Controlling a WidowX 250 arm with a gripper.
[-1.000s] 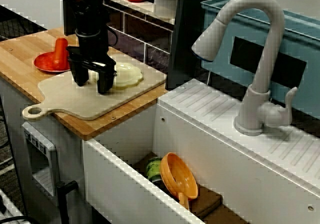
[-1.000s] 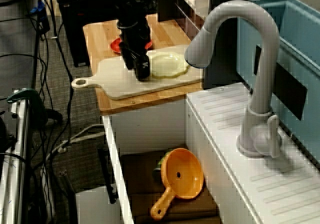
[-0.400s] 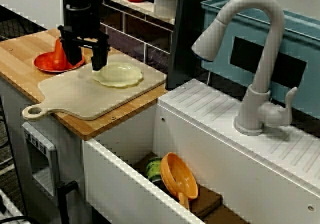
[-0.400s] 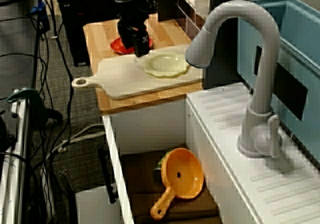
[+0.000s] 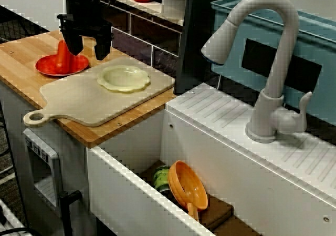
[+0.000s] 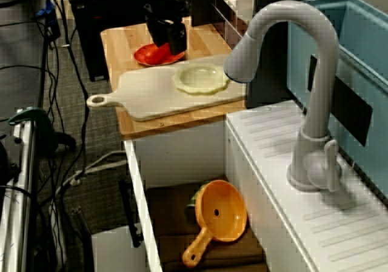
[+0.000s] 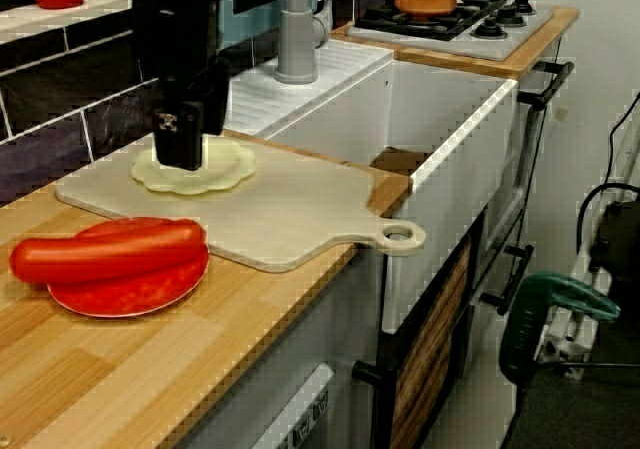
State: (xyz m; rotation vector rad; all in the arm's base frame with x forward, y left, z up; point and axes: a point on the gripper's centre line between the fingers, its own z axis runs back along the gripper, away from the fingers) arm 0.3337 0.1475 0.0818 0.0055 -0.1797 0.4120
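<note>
The pale scalloped dish (image 5: 124,78) lay flat on the cutting board (image 5: 79,102), at the end away from the board's handle, with nothing touching it. Your gripper (image 5: 87,45) hung above the counter between that dish and the red plate (image 5: 47,68), its two fingers spread apart with nothing between them.

In the view from across the sink, the left finger hid part of the red sausage-shaped piece (image 5: 62,61) on the plate, so you saw only a stub. The view along the counter showed it whole, lying lengthwise. There, though, the gripper covered the dish's back edge, and its fingers merged into one dark block.

Only the view from across the sink and the view from above the tap showed the orange pan (image 6: 221,211) down in the sink. A green thing (image 5: 161,177) sat half hidden behind it.

You had one dish, one board, one red plate and one pan.
</note>
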